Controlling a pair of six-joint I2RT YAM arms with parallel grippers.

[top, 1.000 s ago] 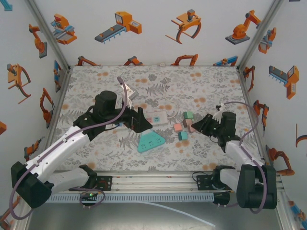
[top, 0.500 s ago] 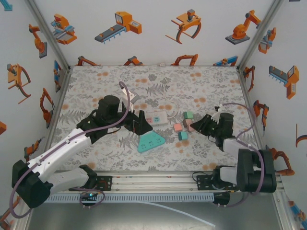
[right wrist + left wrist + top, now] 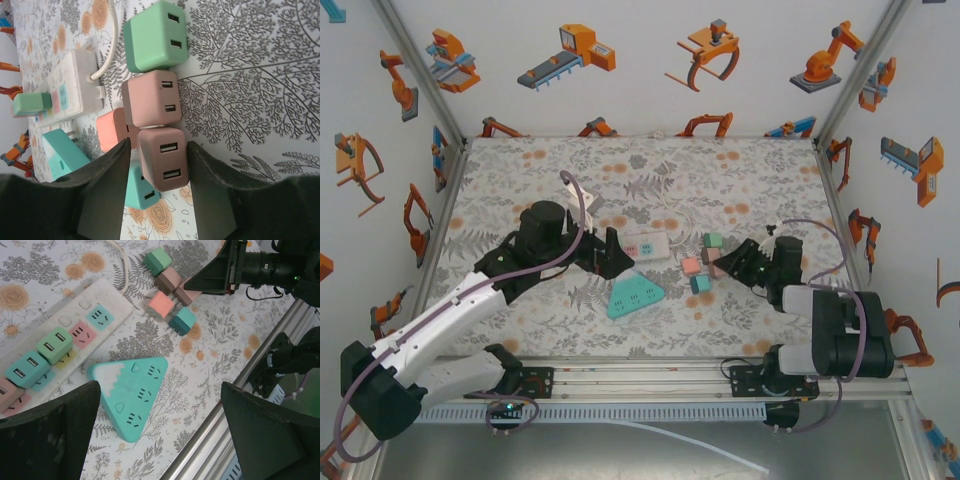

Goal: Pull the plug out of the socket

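**Right arm folds back at the pile, plugs wait in the strip**

Since a second ago the right arm has folded its elbow up and back toward the near edge of the tabletop, and the right gripper has crept a little closer to the pile of loose chargers. The left arm has hardly shifted.

From the right wrist, the two fingers stand close on both sides of a brown-pink charger. I cannot tell if they press on it or are just letting it go. This charger lies against another pink charger, and a green one lies behind that, all right of the middle of the tabletop.

The left gripper hangs with its fingers wide apart and holds nothing. Under it lie the white power strip, near the middle of the tabletop, and a teal triangular socket just beside it. A green charger and a teal charger sit plugged in the strip, so I judge the task is not finished.

What could go wrong, I think:
- The plugged chargers stand tight together, so wide fingers may catch two at once.
- Nothing holds the strip down, so a pull may lift the whole strip.
- When the right fingers draw away, they may push the pile apart.
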